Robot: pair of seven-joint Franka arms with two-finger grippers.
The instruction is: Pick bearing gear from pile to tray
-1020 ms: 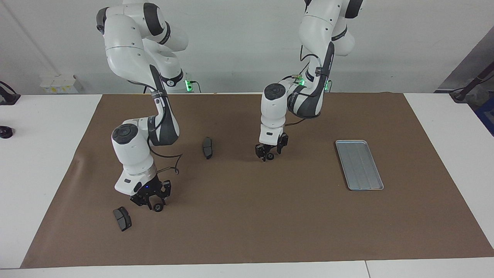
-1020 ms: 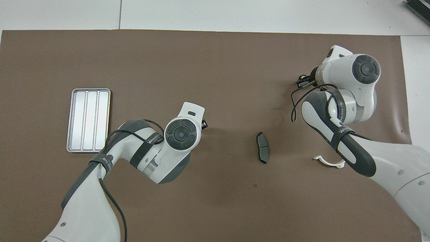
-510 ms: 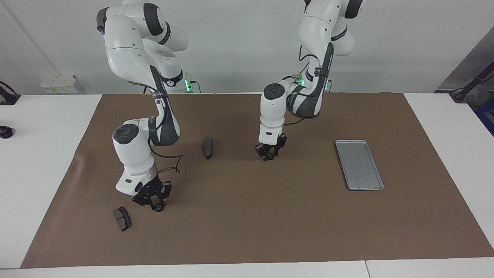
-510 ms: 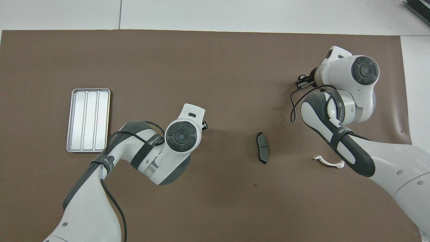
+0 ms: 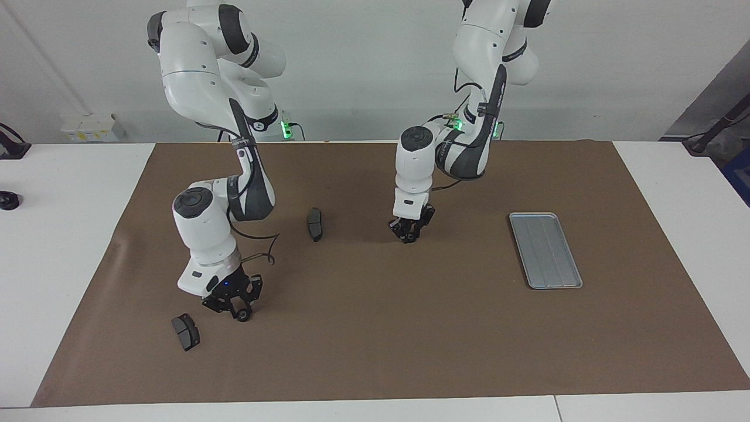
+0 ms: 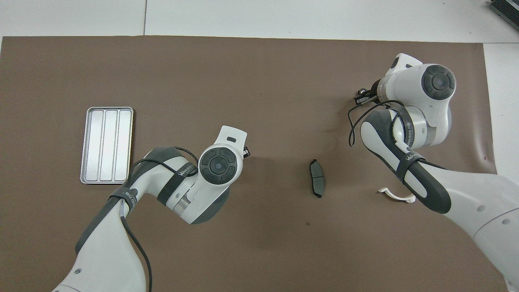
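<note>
Two grippers, each clenched on a gear down at the mat.
Left gripper (image 5: 410,237) with its gear (image 5: 411,238) stands nearer the tray (image 5: 545,250); right gripper (image 5: 234,311) with its gear (image 5: 242,315) sits well apart from the tray, toward the right arm's end.

Two arms: glossy white shells, dark grey joint bands. Round dark grey cap with raised pads on wrist joint of left arm (image 6: 218,165) and right arm (image 6: 436,82). White lettering on dark forearm band beside each cap. Thin black cable loops along each forearm, strapped down. Small dark screw holes dot upper white links. Green light glows near each base. Left gripper (image 5: 410,233) and right gripper (image 5: 232,306): black linkage fingers below white flange.
</note>
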